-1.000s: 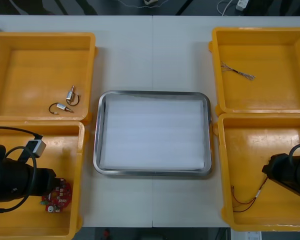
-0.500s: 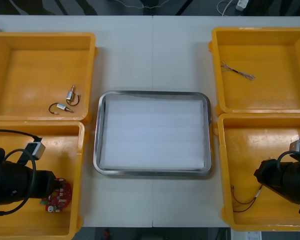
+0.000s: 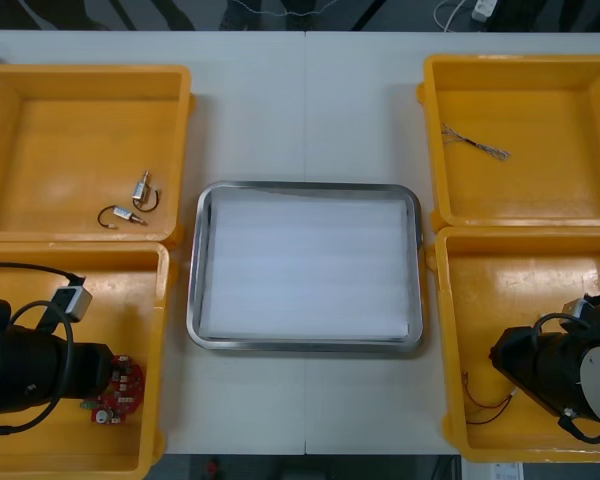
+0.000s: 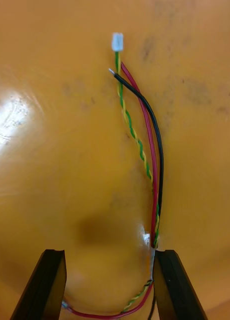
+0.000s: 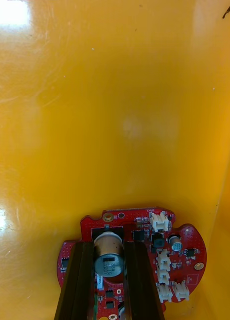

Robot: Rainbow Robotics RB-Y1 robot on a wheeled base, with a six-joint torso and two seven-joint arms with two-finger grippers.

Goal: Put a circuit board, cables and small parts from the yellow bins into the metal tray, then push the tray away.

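A round red circuit board (image 5: 175, 250) lies in the near left yellow bin (image 3: 130, 300). My left gripper (image 5: 110, 280) is shut on the board, its fingers clamped around a silver cylindrical component on it. From the front the board (image 3: 123, 385) shows at the tip of my left gripper (image 3: 108, 372). In the near right yellow bin (image 3: 510, 280), my right gripper (image 4: 108, 285) stands open over a red and yellow cable (image 4: 145, 150), which runs past one finger and loops between the two. The front view has that cable (image 3: 485, 402) just beside my right gripper (image 3: 500, 362).
The metal tray (image 3: 305, 187), white inside, sits between the bins. Small metal parts (image 3: 130, 205) lie in the far left bin (image 3: 40, 120). A thin cable (image 3: 475, 143) lies in the far right bin (image 3: 540, 190).
My left gripper has shut on the circuit board. My right arm has moved left across its bin, over the red and yellow cable.
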